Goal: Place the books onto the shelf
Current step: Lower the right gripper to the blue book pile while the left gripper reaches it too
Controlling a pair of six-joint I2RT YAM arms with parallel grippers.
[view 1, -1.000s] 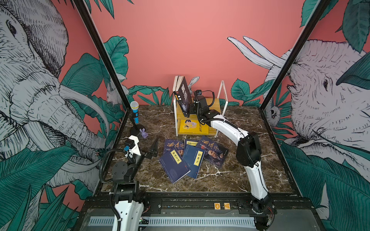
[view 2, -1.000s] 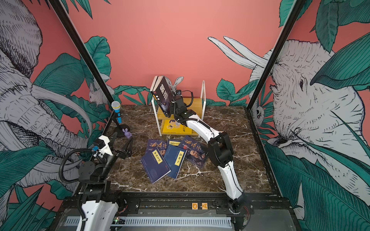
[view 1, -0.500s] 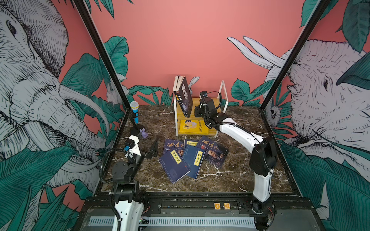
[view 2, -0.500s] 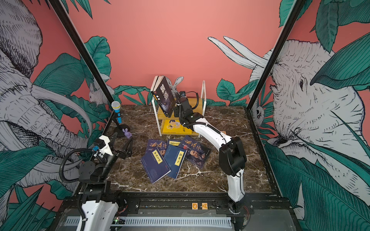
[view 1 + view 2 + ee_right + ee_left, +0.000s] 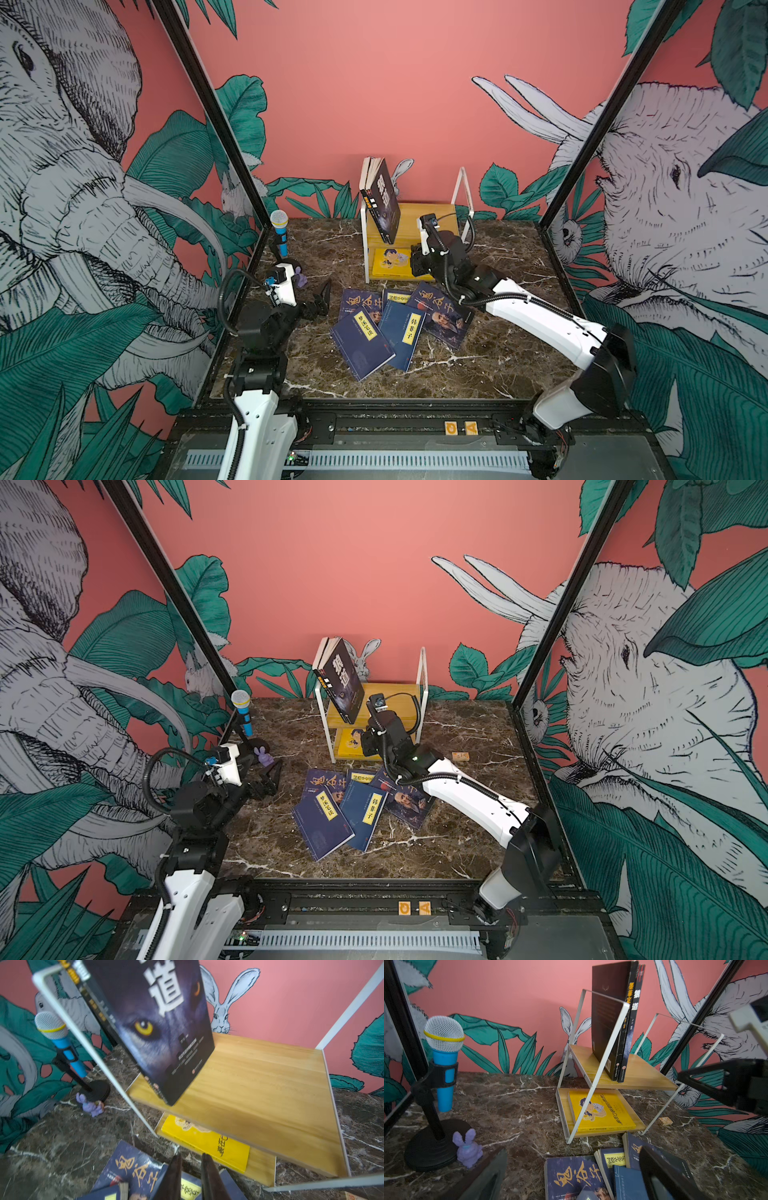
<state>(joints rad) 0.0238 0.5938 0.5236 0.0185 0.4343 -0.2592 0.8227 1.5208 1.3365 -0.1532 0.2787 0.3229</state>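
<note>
The shelf (image 5: 434, 216) (image 5: 395, 694) stands at the back of the marble table. On its top board a black book with big white characters (image 5: 384, 199) (image 5: 343, 677) (image 5: 162, 1022) stands on edge and leans left. Several navy books lie fanned on the table in front: three with yellow labels (image 5: 361, 338) (image 5: 405, 332) and two with gold calligraphy (image 5: 359, 303) (image 5: 444, 316). My right gripper (image 5: 415, 271) (image 5: 368, 748) (image 5: 191, 1157) hangs low before the shelf's lower tier, slightly open and empty. My left gripper (image 5: 323, 293) (image 5: 273, 771) (image 5: 571, 1167) is wide open and empty, left of the fanned books.
A black book with orange lettering (image 5: 630, 991) stands left of the black one. A yellow cartoon book (image 5: 390, 262) lies on the lower tier. A blue microphone on a stand (image 5: 279, 232) and a purple rabbit toy (image 5: 301, 278) stand at the left. A small wooden block (image 5: 460, 756) lies right of the shelf.
My right gripper has drawn back from the black book on the top board and come down in front of the shelf, its jaws parting a little. The left arm has moved a little.
</note>
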